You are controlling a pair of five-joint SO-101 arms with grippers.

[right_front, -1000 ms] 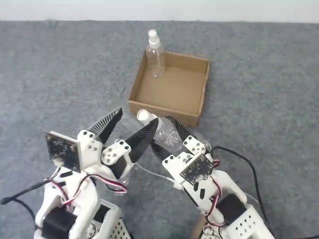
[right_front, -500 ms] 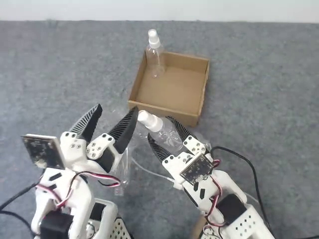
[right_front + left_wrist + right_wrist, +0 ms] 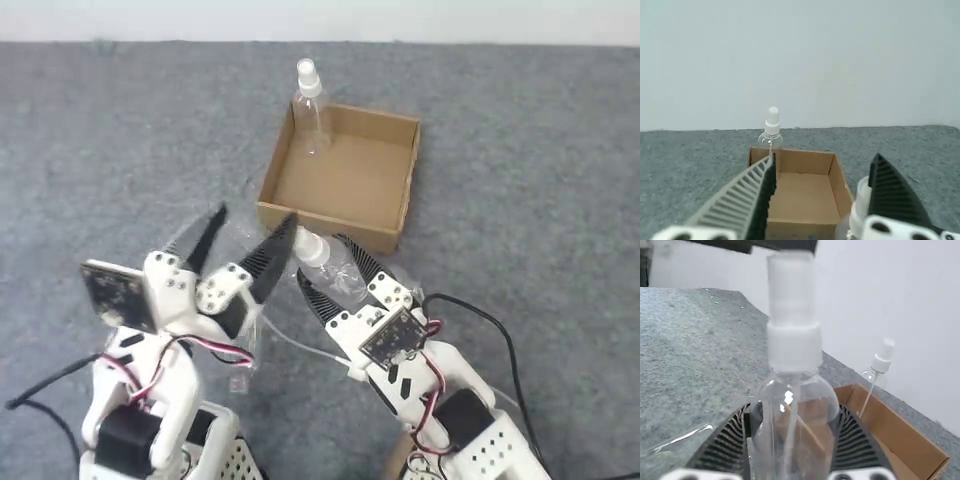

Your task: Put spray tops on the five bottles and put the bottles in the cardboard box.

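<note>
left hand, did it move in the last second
Yes. The left hand swung left, away from the cardboard box, then came partway back toward it.

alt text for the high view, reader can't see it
The right gripper holds a clear bottle with a white spray top, just short of a cardboard box. The left gripper is open beside it. A second capped bottle stands at the box's far corner.

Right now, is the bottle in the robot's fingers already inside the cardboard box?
No, the bottle in the right arm's fingers is outside the cardboard box, before its near wall.
</note>
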